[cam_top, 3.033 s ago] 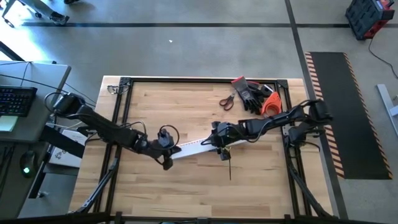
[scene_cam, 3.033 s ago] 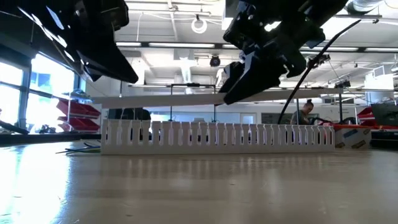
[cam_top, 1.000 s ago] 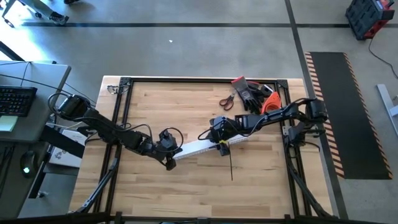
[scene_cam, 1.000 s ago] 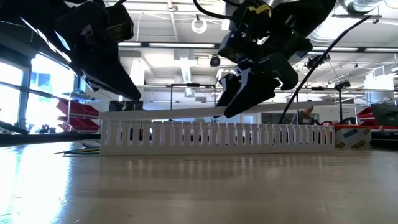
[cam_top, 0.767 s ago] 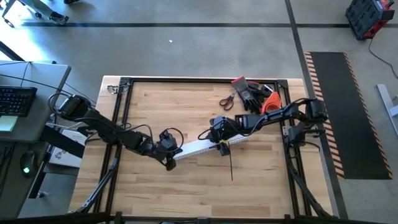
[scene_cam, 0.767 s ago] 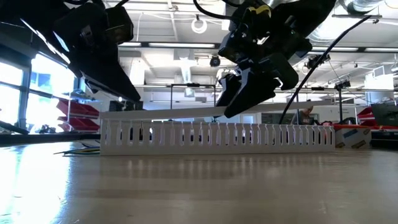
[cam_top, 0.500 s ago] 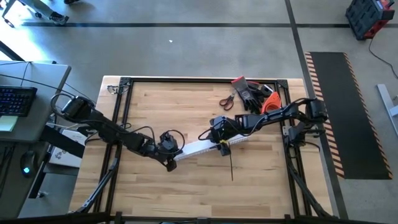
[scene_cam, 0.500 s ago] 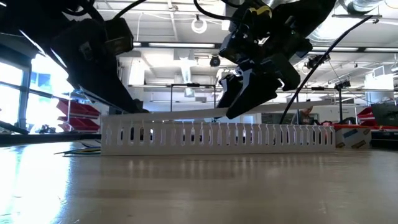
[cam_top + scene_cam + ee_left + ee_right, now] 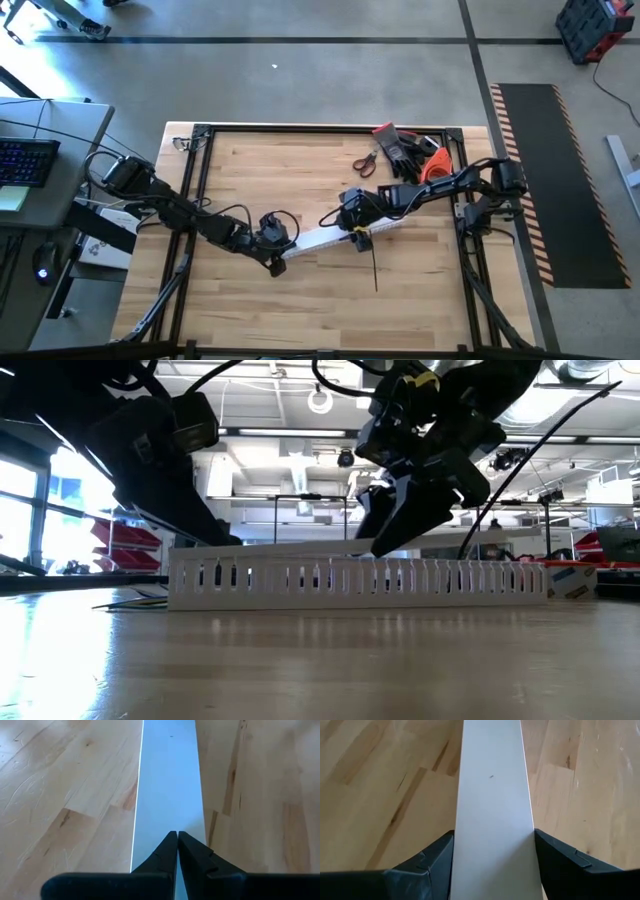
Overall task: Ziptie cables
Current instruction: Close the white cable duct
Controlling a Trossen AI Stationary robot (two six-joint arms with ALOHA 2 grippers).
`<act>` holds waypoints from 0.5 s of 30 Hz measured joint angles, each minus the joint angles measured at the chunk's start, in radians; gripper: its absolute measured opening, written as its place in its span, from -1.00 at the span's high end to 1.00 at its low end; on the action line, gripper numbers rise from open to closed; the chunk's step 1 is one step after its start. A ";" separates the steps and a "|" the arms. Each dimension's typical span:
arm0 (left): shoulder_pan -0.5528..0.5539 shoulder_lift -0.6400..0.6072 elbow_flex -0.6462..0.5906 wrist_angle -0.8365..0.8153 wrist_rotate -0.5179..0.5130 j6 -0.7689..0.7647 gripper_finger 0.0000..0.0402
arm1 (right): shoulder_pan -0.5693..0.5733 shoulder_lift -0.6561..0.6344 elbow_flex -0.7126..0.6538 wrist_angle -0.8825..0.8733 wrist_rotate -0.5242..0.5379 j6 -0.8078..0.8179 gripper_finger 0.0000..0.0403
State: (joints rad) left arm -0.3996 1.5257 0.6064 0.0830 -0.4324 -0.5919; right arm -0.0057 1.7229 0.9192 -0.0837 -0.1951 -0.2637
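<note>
A long white slotted channel (image 9: 355,578) lies on the wooden table. A flat white cover strip (image 9: 320,238) slants over its top (image 9: 290,547). My left gripper (image 9: 279,255) is at the strip's left end with its fingers shut (image 9: 177,835) over the strip (image 9: 167,785). My right gripper (image 9: 356,231) is farther right along the strip and is shut on it (image 9: 492,795). Black cables loop over both my arms. My left gripper comes down at a slant from the table's left. Its shut fingertips (image 9: 172,845) are on the upper face of the cover strip near its left end (image 9: 165,815), and that end lies on the channel. My right gripper pinches the cover strip across its width. One finger (image 9: 432,862) is on each long edge (image 9: 457,840), and the fingers slant down from the table's right. The strip runs on between them and is still raised above the channel toward the right.
A thin black strip (image 9: 372,268) sticks out in the air from my right gripper. Scissors (image 9: 366,160), dark gloves (image 9: 405,148) and an orange tool (image 9: 437,165) sit at the far right corner. A tape roll (image 9: 568,580) shows at the right. The near half of the table is bare wood.
My left gripper has moved down. The cover strip's left end, which was raised above the channel, now lies on it. My right gripper has sunk slightly with the strip. The channel has slid a little toward the right.
</note>
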 joint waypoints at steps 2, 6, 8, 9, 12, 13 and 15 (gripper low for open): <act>0.000 0.000 -0.001 -0.002 0.000 0.000 1.00 | 0.004 0.010 0.000 0.000 0.000 0.003 -0.05; 0.000 0.000 -0.002 -0.006 0.003 -0.006 1.00 | 0.019 0.038 0.001 0.011 0.002 0.014 -0.05; -0.001 0.001 -0.002 -0.009 0.003 -0.008 1.00 | 0.022 0.044 0.002 0.014 0.002 0.026 -0.05; -0.001 0.000 -0.002 -0.008 -0.002 -0.008 1.00 | 0.022 0.044 0.002 0.014 0.002 0.030 -0.05; -0.001 -0.017 0.002 -0.017 -0.019 -0.006 1.00 | 0.022 0.044 0.002 0.014 0.002 0.038 -0.05; -0.001 -0.026 0.007 -0.026 -0.024 0.002 1.00 | 0.022 0.045 0.003 0.014 0.004 0.043 -0.05; 0.000 -0.044 0.023 -0.037 -0.037 0.025 1.00 | 0.023 0.047 0.005 0.014 0.006 0.041 -0.05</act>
State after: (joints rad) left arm -0.3992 1.4815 0.6289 0.0464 -0.4691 -0.5664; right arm 0.0170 1.7702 0.9244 -0.0692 -0.1894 -0.2223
